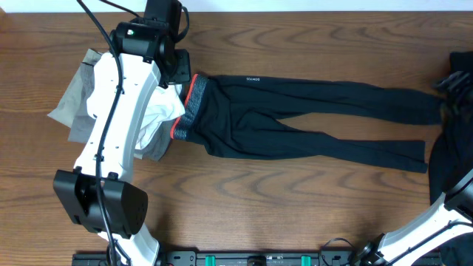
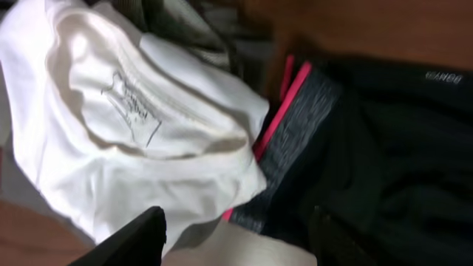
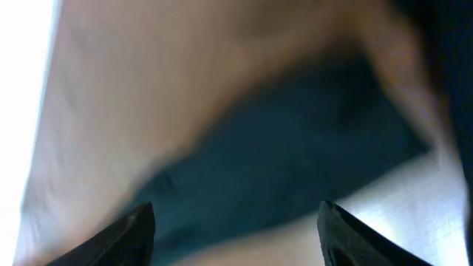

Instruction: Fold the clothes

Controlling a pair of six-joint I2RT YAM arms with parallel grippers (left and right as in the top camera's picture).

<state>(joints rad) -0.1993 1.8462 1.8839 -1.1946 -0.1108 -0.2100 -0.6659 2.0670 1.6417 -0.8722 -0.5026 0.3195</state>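
Long black leggings (image 1: 310, 114) lie flat across the table, legs to the right, with a grey waistband edged coral-red (image 1: 194, 100) at the left. A white garment (image 1: 159, 118) lies on grey pieces (image 1: 74, 100) beside the waistband. My left gripper (image 1: 176, 70) hovers over the waistband's far end; in the left wrist view it (image 2: 236, 236) is open, with the white garment (image 2: 126, 125) and the waistband (image 2: 295, 140) below. My right gripper (image 3: 236, 229) is open and empty above blurred dark cloth (image 3: 281, 155); overhead shows it at the table's right edge, with its arm (image 1: 436, 222) at the lower right.
A pile of black clothing (image 1: 454, 125) lies at the table's right edge. The wooden table (image 1: 295, 199) shows bare in front of the leggings. The left arm (image 1: 111, 140) stretches over the white and grey pile.
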